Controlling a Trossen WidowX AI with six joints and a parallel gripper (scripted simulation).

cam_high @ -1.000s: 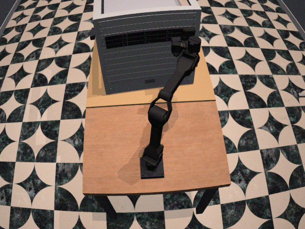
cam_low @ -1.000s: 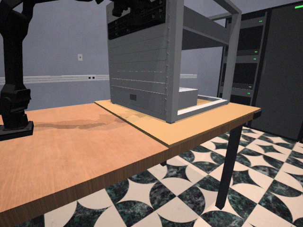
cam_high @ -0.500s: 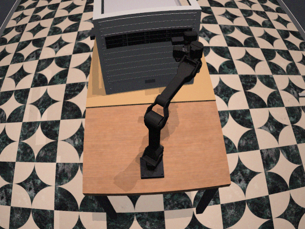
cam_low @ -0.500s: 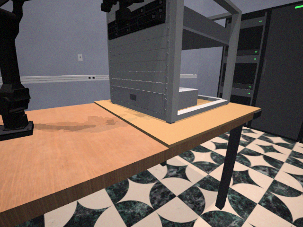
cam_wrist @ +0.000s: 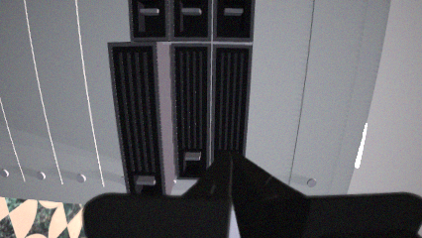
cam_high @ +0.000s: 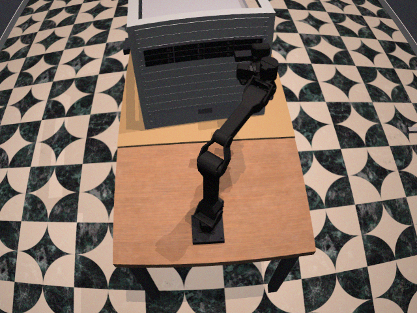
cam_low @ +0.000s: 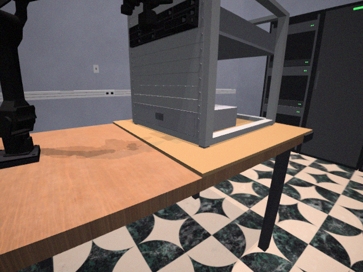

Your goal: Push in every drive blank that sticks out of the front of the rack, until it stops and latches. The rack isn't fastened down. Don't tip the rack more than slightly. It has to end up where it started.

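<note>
Gripper fully closed, its dark fingertips together with nothing held between them, in front of a grey equipment rack. From above, the rack fills the upper middle of the frame, upright on a yellow board at the far end of a wooden table; the black arm reaches up and right to it from the lower middle. A band of black drive blanks crosses the rack's front. In the wrist view they form three upright columns at centre. One drive blank, in the left column, sticks out, its pale side showing along its right edge. Beside it, the middle blank and the right blank sit farther back. The fingertips overlap the lower end of the right blank; whether they touch it cannot be told.

The claw has drawn back a little from the rack's front. The arm's elbow has shifted back toward its base.
</note>
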